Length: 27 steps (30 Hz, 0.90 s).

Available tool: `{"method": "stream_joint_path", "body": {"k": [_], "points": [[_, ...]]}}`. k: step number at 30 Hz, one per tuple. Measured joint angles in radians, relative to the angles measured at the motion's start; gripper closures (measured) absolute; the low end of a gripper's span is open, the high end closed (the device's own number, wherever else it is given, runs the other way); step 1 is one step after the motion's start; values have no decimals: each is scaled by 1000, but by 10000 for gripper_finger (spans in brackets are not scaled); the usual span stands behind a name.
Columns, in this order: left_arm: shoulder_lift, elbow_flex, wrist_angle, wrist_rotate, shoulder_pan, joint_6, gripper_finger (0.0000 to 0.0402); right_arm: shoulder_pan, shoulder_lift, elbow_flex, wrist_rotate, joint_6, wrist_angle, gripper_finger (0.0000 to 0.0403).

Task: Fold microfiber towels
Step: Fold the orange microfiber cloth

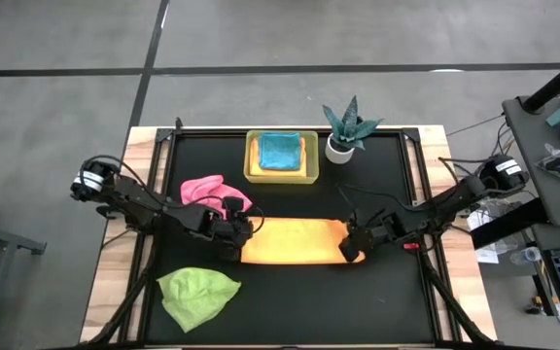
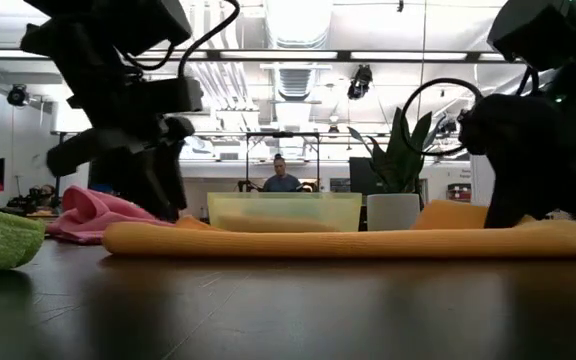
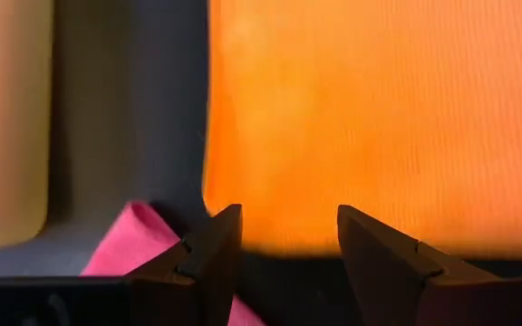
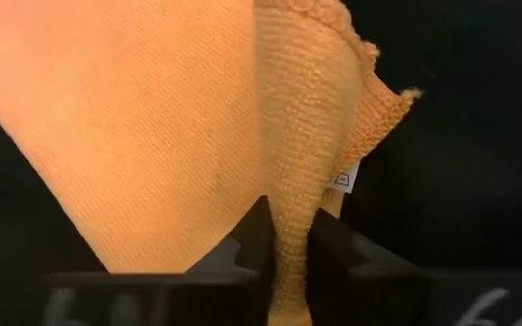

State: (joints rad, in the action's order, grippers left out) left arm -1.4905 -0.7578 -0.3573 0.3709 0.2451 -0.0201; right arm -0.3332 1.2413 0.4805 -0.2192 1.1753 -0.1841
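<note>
Orange towel (image 1: 295,241) lying mid-table, long axis running left-right. Right gripper (image 4: 285,237) pinching its right end, jaws clamped on cloth. Left gripper (image 3: 284,237) hovering at left end, jaws apart.

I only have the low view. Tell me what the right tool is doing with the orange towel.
Observer: The right tool is shut on a bunched edge of the orange towel.
Operator: Report the left tool.
Observer: The left tool is open at the towel's other end, gripping nothing.
Operator: Say what's in the yellow tray.
Observer: A folded turquoise towel lies in the yellow tray.
</note>
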Motion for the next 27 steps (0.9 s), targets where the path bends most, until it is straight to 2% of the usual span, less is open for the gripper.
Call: {"method": "stream_joint_path", "body": {"k": [6,11,14,19,27], "points": [[0,1,-9,-87,26,-3,233,0,-94,47,10,15,-243,381],[-37,36,181,-228,27,-27,233,0,-140,129,-26,45,-497,381],[-61,50,250,-248,27,-26,233,0,-141,173,-63,62,-545,381],[-101,51,345,-248,27,-26,233,0,-94,232,-69,39,-466,381],[-170,50,420,-281,25,-18,233,42,35,252,-70,-120,-17,381]]}}
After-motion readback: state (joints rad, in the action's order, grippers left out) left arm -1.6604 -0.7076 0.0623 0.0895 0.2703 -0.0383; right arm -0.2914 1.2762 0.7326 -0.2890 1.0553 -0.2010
